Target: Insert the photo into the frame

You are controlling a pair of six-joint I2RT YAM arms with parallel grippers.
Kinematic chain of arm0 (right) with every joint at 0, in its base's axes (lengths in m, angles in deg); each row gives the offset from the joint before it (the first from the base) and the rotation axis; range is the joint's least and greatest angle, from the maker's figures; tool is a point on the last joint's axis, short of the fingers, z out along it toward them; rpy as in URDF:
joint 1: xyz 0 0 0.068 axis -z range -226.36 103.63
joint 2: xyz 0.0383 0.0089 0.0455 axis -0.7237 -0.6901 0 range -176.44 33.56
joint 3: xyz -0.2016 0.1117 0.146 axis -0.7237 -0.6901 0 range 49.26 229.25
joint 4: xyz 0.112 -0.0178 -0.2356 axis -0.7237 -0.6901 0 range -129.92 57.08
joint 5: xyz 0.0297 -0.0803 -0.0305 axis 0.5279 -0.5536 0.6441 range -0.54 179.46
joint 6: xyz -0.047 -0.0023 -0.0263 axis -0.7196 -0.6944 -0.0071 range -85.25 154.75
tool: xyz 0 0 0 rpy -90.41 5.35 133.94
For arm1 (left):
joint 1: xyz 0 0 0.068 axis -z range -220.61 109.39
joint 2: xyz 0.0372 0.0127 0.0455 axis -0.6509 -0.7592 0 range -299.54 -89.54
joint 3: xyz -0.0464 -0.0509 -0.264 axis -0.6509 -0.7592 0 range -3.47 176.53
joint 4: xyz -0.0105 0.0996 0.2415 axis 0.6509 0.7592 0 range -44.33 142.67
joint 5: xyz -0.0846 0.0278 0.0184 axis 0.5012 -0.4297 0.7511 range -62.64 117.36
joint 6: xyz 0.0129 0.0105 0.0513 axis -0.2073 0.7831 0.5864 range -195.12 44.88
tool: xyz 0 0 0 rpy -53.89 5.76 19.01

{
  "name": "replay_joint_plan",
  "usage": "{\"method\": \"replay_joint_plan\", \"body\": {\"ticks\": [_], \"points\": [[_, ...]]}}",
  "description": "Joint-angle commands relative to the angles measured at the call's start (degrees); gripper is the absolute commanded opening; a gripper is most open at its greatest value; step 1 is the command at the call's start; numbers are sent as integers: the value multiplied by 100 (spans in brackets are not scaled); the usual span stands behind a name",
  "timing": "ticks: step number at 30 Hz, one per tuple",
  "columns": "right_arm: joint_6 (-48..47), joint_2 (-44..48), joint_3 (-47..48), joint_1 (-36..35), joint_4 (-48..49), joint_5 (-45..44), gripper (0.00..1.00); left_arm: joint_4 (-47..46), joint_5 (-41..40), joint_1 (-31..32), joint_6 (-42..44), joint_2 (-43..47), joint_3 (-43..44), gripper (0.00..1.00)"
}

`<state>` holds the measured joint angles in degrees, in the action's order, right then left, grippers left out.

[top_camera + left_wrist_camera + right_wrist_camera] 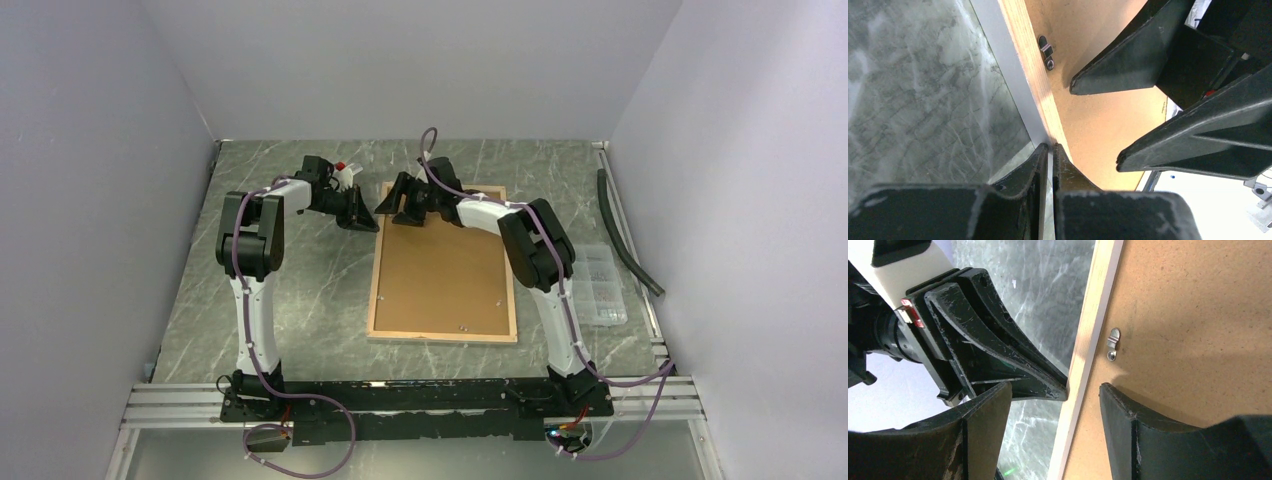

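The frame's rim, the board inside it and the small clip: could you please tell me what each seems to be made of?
The frame rim looks like pale bare wood, with faint lengthwise grain. The backing board is probably hardboard or fibreboard: matte brown, finely speckled. The turn clip looks metal: silvery, shiny, held by a small screw.

The frame is lying back-up, so we're missing its front face; the backing board is covering whatever's inside, and the right gripper is blocking the far-left corner.
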<state>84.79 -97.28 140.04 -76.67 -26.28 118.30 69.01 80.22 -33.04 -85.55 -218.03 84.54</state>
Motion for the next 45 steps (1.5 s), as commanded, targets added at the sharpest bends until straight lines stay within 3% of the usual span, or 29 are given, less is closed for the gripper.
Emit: {"method": "replay_joint_plan", "body": {"ticks": [1,45], "points": [[-209,368,-57,108,-41,-78,69,-50,-320,130,82,-7,-165,10],[-109,-752,1015,25,-338,-267,66,-63,-240,130,75,4,-229,9]]}}
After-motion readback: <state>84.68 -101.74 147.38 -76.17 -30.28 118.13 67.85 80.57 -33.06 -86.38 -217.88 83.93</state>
